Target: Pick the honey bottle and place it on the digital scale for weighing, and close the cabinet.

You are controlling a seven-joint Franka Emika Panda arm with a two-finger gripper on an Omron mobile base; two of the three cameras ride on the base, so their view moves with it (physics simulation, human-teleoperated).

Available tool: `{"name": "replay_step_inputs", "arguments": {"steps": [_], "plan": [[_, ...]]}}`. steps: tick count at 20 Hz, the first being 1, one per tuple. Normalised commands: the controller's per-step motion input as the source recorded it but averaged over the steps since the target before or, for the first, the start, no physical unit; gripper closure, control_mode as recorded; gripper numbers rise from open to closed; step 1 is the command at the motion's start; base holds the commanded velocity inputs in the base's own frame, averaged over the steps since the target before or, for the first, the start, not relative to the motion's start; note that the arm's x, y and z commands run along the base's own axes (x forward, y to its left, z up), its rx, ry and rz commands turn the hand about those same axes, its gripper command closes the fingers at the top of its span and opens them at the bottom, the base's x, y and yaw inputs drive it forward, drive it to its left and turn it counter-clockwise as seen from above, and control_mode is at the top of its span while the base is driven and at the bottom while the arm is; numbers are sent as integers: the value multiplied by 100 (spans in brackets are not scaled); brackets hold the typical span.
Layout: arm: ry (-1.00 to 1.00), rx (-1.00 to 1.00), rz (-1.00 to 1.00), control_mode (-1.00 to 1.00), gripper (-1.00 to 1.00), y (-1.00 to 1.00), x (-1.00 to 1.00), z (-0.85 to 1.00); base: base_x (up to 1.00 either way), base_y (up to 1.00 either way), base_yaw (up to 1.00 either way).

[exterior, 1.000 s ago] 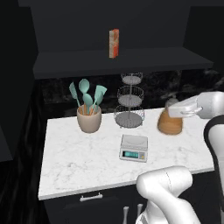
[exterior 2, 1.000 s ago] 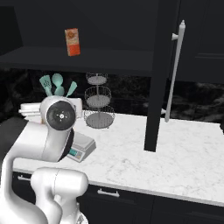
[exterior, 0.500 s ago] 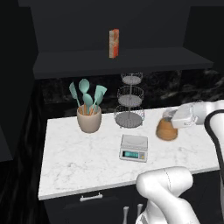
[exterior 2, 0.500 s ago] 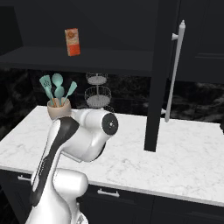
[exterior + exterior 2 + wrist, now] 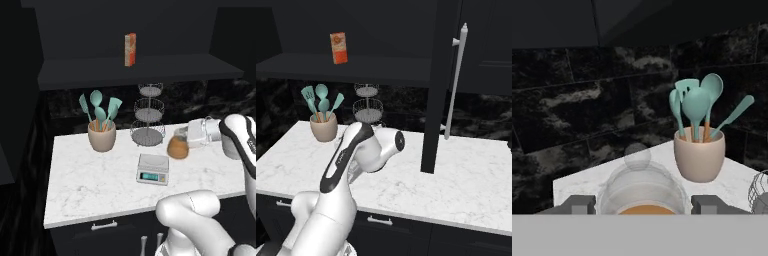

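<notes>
The honey bottle (image 5: 176,147), squat and amber with a pale top, hovers low over the white marble counter (image 5: 90,185), just right of the digital scale (image 5: 152,169). My gripper (image 5: 187,138) is shut on it from the right. In the hand view the bottle (image 5: 643,187) sits between my two fingertips (image 5: 576,204), with my gripper (image 5: 643,206) closed around its clear upper part. The dark cabinet door (image 5: 435,85) stands open, edge-on, and its long silver handle (image 5: 456,80) shows. In the right base view my arm hides the bottle and the scale.
A beige crock of teal utensils (image 5: 101,136) stands at the back left of the counter. A three-tier wire stand (image 5: 148,120) is behind the scale. An orange-white carton (image 5: 130,49) stands on the open shelf above. A drawer handle (image 5: 104,225) lies below the counter's front edge.
My gripper has carried the honey bottle leftward and a little lower, closer to the scale. The arm's elbow has swung across the right base view. The jaws kept the same width.
</notes>
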Motion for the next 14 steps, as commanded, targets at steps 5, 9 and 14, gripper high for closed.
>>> {"name": "replay_step_inputs", "arguments": {"steps": [5, 9, 14], "plan": [[-6, 0, 1, -100, 100, 4, 54, -38, 0, 0, 0], [-5, 0, 0, -100, 100, 13, 42, -33, 0, 0, 0], [-1, 0, 0, -100, 100, 19, 40, -25, 0, 0, 0]]}}
